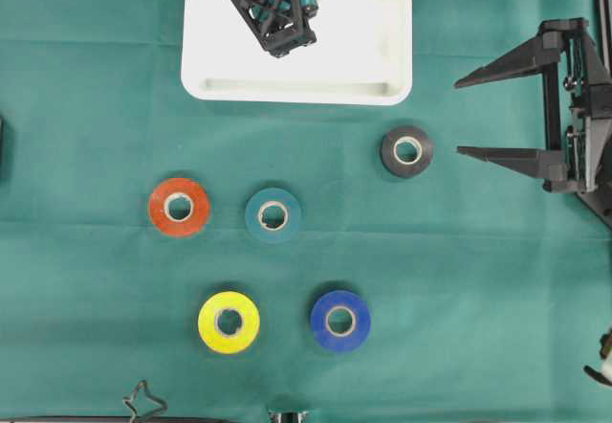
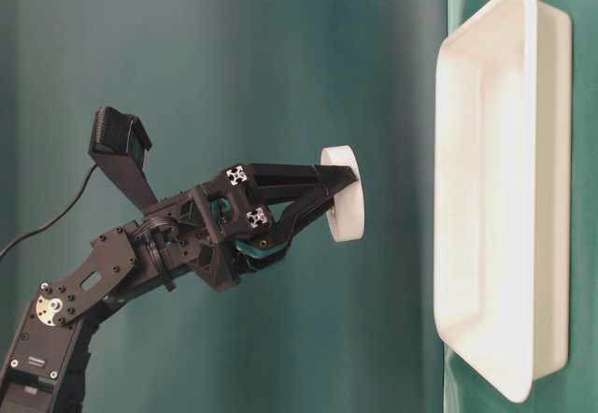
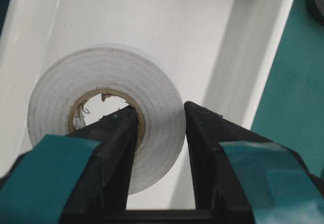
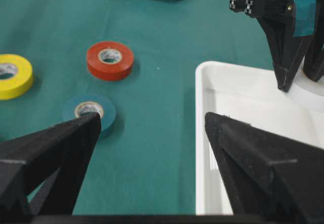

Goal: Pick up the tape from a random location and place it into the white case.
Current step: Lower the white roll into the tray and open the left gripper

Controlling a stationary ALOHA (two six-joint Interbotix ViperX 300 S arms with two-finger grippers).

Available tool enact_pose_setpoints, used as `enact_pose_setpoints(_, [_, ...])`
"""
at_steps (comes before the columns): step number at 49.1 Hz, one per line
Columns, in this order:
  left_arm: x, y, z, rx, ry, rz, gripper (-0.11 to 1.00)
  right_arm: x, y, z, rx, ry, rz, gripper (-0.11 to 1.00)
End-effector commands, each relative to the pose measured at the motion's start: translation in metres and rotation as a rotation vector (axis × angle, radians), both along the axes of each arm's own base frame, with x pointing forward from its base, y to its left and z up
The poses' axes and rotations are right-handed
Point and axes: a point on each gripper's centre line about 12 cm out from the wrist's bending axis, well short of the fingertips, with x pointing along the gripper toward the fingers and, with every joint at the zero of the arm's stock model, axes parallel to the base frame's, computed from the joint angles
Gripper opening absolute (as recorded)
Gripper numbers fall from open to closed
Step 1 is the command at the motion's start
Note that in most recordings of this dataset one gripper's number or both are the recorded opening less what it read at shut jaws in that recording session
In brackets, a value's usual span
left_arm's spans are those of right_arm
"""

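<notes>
White tape [image 3: 101, 115] is held above the case [image 1: 382, 59], clear of its floor, by the left claw [image 3: 161, 133], which is nearly shut: one finger [image 3: 114, 148] is passed through the core, the other is pressed on the outer face, so the roll's wall is pinched. The roll is judged light, stiff and smooth-sided; a wall pinch like this should hold, though it may swing or slip if jolted. The right claw [image 1: 497, 117] is parked wide open and empty, right of the case.
</notes>
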Motion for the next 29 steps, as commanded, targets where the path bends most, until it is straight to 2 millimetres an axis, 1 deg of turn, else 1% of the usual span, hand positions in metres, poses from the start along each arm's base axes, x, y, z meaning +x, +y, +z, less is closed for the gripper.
enact_pose_setpoints(1, [0.0014,0.0015,0.0194,0.018,-0.047,0.001,0.25,0.003,0.0007,0.0119,-0.001,-0.031,0.003,0.93])
enact_pose_setpoints(29, [-0.0003,0.0008,0.0182,0.015,-0.04,0.001,0.25,0.003,0.0007,0.0119,-0.003,-0.031,0.004,0.93])
